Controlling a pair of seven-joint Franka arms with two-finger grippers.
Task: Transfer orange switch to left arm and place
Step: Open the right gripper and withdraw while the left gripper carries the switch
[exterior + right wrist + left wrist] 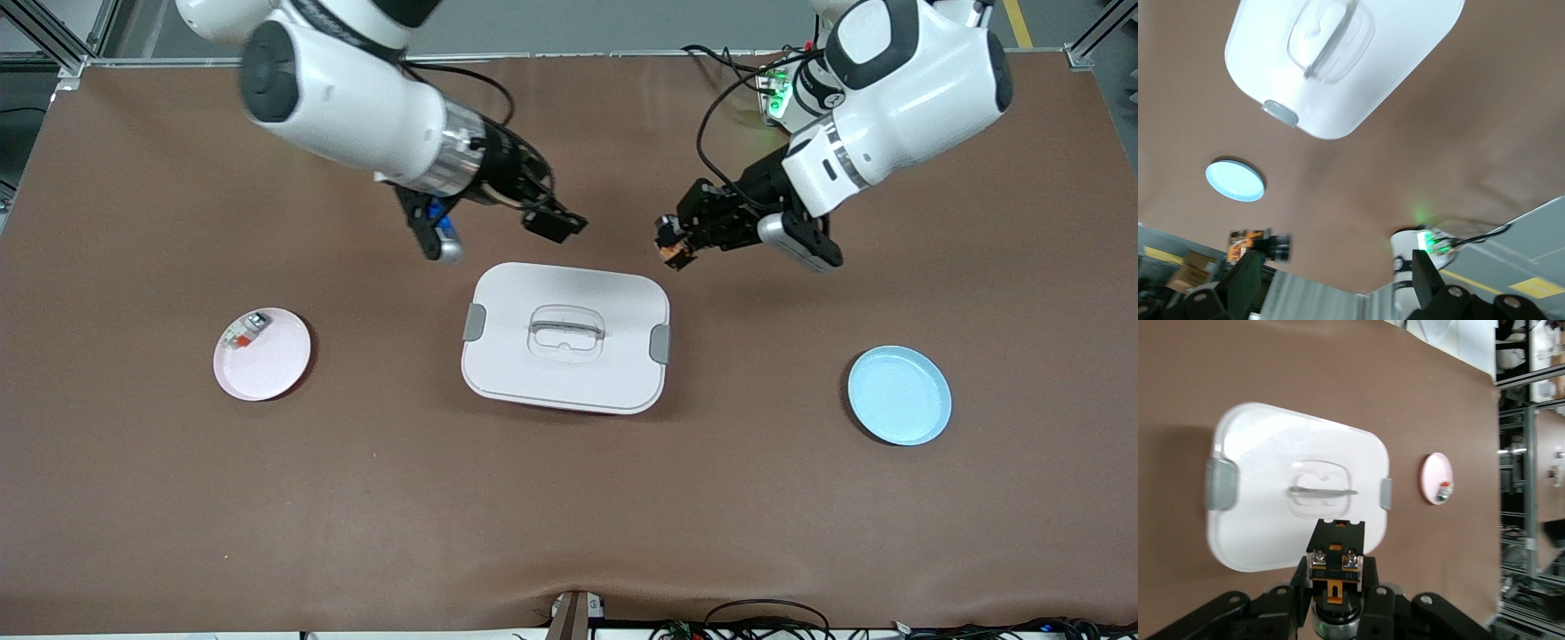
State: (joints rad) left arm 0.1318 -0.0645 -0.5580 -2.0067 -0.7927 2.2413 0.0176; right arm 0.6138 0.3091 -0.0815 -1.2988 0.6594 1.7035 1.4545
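Up in the middle of the frame, the left end effector (673, 246) grips the orange switch (676, 255) and should carry it slowly, clear of the box (565, 338), away from the wide-open right end effector (498, 236).

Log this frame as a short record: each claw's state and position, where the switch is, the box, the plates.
left claw: shut on the orange switch, in the air above the table, by the box's corner at the left arm's end
right claw: open, empty, above the table just past the box's edge on the robots' side
box: mid-table, lid on, latches closed
pink plate: toward the right arm's end, holds a small white component
blue plate: toward the left arm's end, nothing on it
handover: done
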